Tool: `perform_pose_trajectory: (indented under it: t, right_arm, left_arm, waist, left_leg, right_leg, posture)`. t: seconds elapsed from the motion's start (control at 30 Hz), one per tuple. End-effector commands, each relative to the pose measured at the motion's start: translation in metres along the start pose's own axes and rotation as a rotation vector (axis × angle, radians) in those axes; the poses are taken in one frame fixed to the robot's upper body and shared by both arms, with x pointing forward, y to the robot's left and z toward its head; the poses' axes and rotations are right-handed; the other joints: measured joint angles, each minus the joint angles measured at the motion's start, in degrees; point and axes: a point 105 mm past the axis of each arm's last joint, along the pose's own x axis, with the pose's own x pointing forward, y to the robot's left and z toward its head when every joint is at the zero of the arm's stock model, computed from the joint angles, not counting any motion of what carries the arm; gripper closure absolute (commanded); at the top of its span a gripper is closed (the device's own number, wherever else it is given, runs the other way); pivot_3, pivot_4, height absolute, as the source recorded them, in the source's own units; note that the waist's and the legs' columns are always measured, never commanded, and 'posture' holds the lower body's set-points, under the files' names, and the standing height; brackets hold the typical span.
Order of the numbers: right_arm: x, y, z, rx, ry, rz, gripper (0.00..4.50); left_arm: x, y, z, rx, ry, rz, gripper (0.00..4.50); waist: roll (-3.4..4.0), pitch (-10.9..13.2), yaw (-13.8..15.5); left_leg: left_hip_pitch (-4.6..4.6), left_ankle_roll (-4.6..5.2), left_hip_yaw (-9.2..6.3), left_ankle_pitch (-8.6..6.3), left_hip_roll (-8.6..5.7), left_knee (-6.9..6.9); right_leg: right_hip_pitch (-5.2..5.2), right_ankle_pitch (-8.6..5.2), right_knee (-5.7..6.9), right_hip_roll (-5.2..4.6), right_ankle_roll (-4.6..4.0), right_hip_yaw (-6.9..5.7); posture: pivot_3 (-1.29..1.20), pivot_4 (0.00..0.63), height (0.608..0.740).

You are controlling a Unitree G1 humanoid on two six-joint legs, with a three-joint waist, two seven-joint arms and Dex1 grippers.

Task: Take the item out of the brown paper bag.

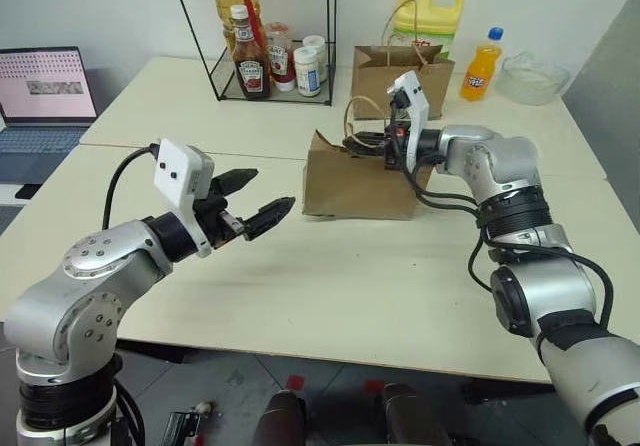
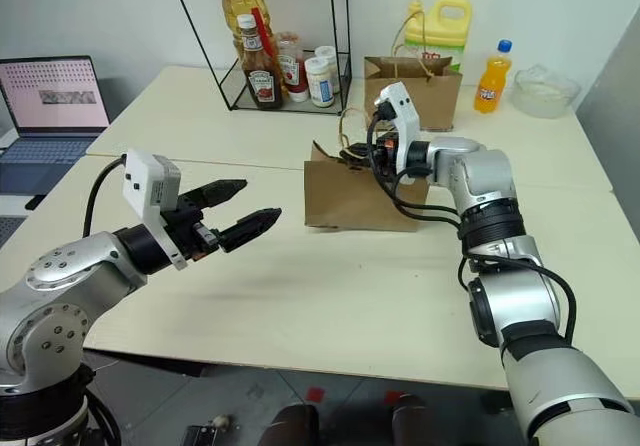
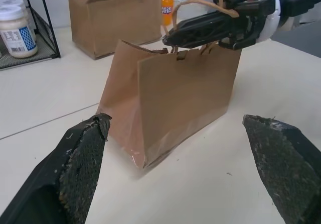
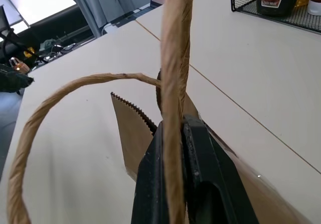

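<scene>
The brown paper bag (image 1: 355, 188) stands creased on the middle of the table with its rim open. My right gripper (image 1: 362, 144) reaches over the rim from the right and is shut on one twisted cord handle (image 4: 173, 58), which runs up between its black fingers (image 4: 200, 163). The other handle (image 4: 60, 96) loops free beside it. My left gripper (image 1: 270, 190) hovers open to the left of the bag, pointing at its side, with nothing between its fingers (image 3: 83, 169). The item is hidden; the inside of the bag cannot be seen.
A smaller brown bag (image 1: 400, 66) stands behind, with a yellow jug (image 1: 430, 11) beyond it. An orange soda bottle (image 1: 481, 64) and a clear bowl (image 1: 533, 76) sit far right. A wire rack (image 1: 225, 81) holds a ketchup bottle (image 1: 250, 66) and jars. A laptop (image 1: 45, 96) is far left.
</scene>
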Motion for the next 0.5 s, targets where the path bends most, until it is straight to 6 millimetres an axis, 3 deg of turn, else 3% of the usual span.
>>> perform_pose_trajectory:
  t: [0.03,0.13,0.4,0.5]
  right_arm:
    - [0.002,0.002,0.014,-0.062,-0.036,0.003,3.86]
    - [-0.003,0.002,0.016,-0.077,-0.045,0.001,2.75]
    - [-0.036,0.006,0.019,-0.143,-0.032,-0.027,0.02]
    - [-0.055,0.003,0.018,-0.195,-0.016,-0.097,0.02]
  left_arm:
    - [-0.002,-0.001,0.009,0.046,-0.020,-0.009,0.00]
    - [-0.001,0.003,0.010,0.054,-0.019,-0.010,0.00]
    - [0.001,0.023,0.013,0.099,0.003,-0.023,0.00]
    - [0.004,0.031,0.014,0.122,0.017,-0.049,0.00]
  waist:
    - [-0.07,0.0,0.0]
    - [-0.08,0.0,0.0]
    - [-0.12,0.1,0.2]
    - [-0.14,0.1,0.2]
  left_leg:
    - [0.00,0.00,0.00,0.00,0.00,0.00]
    - [0.00,0.00,0.00,0.00,0.00,0.00]
    - [-0.02,0.00,-0.02,0.00,0.00,-0.04]
    - [-0.04,0.00,-0.01,0.00,0.00,-0.06]
  right_leg:
    - [0.00,0.00,0.01,0.00,0.00,0.00]
    - [0.00,0.00,0.00,0.00,0.00,0.00]
    - [-0.03,0.00,-0.02,0.00,0.00,-0.02]
    - [-0.06,0.00,-0.02,0.01,0.00,-0.02]
  posture:
    - [0.00,0.150,0.740]
    - [0.00,0.150,0.740]
    - [0.00,0.150,0.740]
    - [0.00,0.150,0.740]
